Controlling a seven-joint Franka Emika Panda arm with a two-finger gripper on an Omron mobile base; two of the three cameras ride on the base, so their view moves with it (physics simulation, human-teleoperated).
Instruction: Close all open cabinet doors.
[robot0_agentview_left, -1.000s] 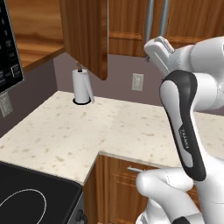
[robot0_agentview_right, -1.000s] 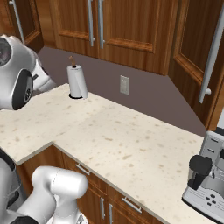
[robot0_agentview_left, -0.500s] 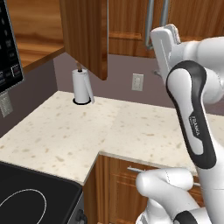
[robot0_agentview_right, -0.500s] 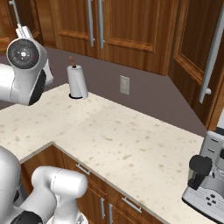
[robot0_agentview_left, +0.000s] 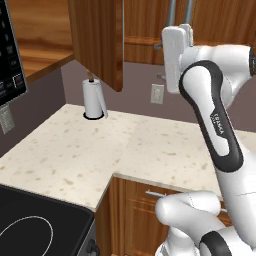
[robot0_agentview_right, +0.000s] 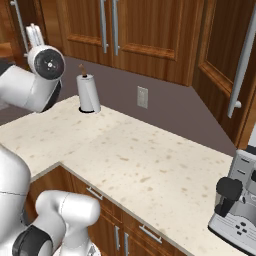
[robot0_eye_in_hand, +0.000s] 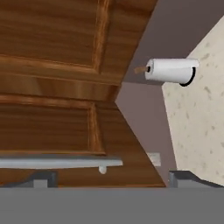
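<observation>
The arm (robot0_agentview_left: 215, 125) was glossy white with rounded segments, a dark grey band carrying small white lettering, and a round dark-grey joint cap (robot0_agentview_right: 48, 62) with tiny screws.

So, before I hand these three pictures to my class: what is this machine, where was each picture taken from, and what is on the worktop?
It is a white robot arm with a two-finger gripper, in a computer-drawn kitchen. Two pictures come from cameras on its base, behind it to the left and to the right. The third looks along the hand itself.

On the pale speckled stone counter stand a white paper-towel roll on a holder and, at the far right, a silver coffee machine. A black cooktop lies beside the counter.

The gripper is up by the upper cabinets, open and holding nothing. One tall reddish-brown wooden cabinet door stands swung out near the roll. The hand camera sees a silver bar handle close ahead.
</observation>
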